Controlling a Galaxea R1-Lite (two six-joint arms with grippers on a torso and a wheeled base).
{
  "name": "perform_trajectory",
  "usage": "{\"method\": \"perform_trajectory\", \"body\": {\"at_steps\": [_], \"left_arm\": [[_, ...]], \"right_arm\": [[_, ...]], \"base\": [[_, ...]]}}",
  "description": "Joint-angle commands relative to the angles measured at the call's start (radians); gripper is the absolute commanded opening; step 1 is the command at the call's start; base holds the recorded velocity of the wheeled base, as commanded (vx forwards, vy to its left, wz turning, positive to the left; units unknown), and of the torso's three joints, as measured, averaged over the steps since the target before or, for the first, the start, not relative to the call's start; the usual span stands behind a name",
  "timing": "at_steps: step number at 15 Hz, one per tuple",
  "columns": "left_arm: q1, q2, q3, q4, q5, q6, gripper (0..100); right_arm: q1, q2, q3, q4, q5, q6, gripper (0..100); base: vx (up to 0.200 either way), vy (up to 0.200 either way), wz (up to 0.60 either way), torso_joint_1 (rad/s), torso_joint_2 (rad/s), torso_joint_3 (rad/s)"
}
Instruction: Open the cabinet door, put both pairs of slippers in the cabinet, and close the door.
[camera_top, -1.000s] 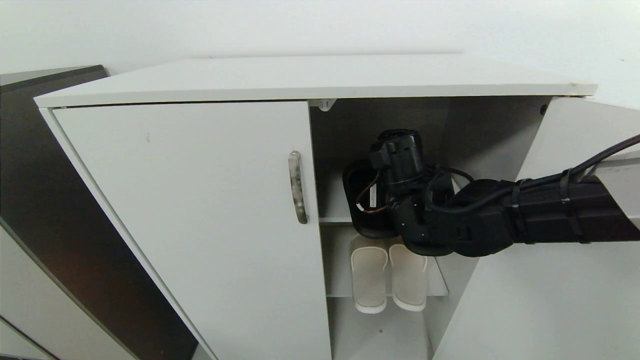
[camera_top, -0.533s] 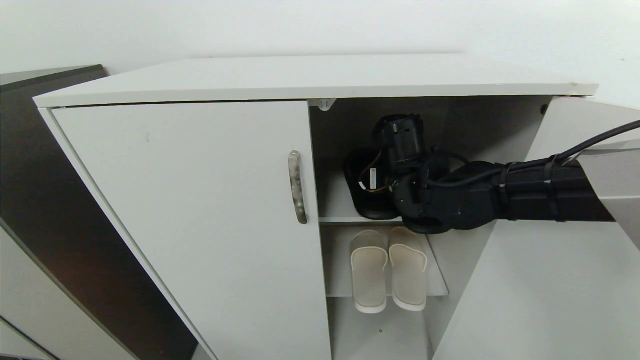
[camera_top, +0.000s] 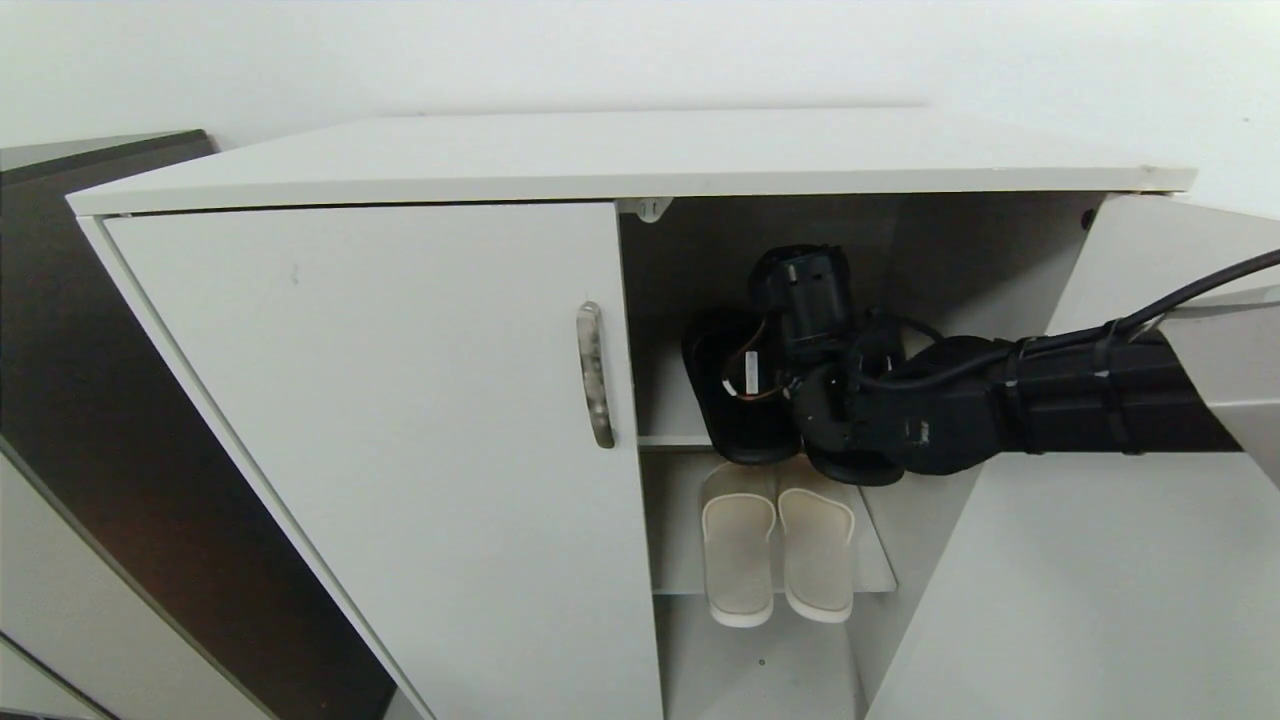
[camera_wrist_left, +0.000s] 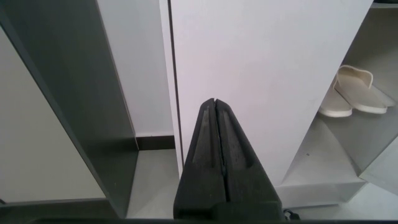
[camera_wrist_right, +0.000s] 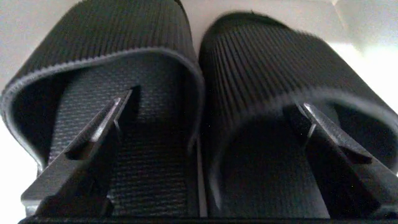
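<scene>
Step in hand: placing the second pair, the black slippers (camera_top: 738, 400), on the upper shelf (camera_top: 665, 412) of the cabinet (camera_top: 600, 150). They sit at the front of that shelf, and the heel of one appears to overhang the shelf edge.

The right gripper (camera_wrist_right: 212, 99) is inside the cabinet's open right half. Its fingers are apart, one slid under each slipper's strap, and they do not pinch anything.

The left gripper (camera_wrist_left: 214, 102) has its fingers pressed together with nothing between them. It is out in front of the cabinet's closed left door (camera_top: 380, 420).

The white slippers (camera_top: 778, 545) are already side by side on the cabinet's lower shelf (camera_top: 875, 572), with their heels past the shelf's front edge.

Next move, as I judge it:
- Push the black pair further back so it rests fully on the shelf.
- Draw the fingers straight out from under the straps without dragging the slippers along.
- Clear the arm from the cabinet.
- Swing the right door (camera_top: 1050, 600) shut.

Materials:
- The black slippers have ribbed fabric straps and a woven-looking footbed, and they look soft and floppy.
- The white pair is smooth, moulded and rounded.
- The cabinet is flat matte white board, with a curved metal handle (camera_top: 595, 373) on the left door.
</scene>
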Motion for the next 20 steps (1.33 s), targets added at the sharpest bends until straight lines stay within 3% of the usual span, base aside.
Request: {"method": "perform_trajectory", "body": {"at_steps": [1, 4, 7, 8, 11, 20], "left_arm": [[0.000, 0.001, 0.000, 0.000, 0.000, 0.002, 0], [0.000, 0.001, 0.000, 0.000, 0.000, 0.002, 0], [0.000, 0.001, 0.000, 0.000, 0.000, 0.002, 0], [0.000, 0.001, 0.000, 0.000, 0.000, 0.002, 0], [0.000, 0.001, 0.000, 0.000, -0.001, 0.003, 0], [0.000, 0.001, 0.000, 0.000, -0.001, 0.002, 0]], "right_arm": [[0.032, -0.116, 0.080, 0.002, -0.002, 0.001, 100], [0.082, -0.235, 0.205, 0.000, -0.004, 0.013, 100], [0.165, -0.396, 0.439, -0.024, -0.002, 0.081, 100], [0.181, -0.444, 0.505, -0.043, 0.003, 0.082, 0], [0.230, -0.531, 0.628, -0.098, 0.012, 0.078, 0], [0.236, -0.490, 0.640, -0.113, 0.012, 0.081, 0]], "base": [[0.000, 0.000, 0.00, 0.000, 0.00, 0.000], [0.000, 0.000, 0.00, 0.000, 0.00, 0.000], [0.000, 0.000, 0.00, 0.000, 0.00, 0.000], [0.000, 0.000, 0.00, 0.000, 0.00, 0.000], [0.000, 0.000, 0.00, 0.000, 0.00, 0.000], [0.000, 0.000, 0.00, 0.000, 0.00, 0.000]]}}
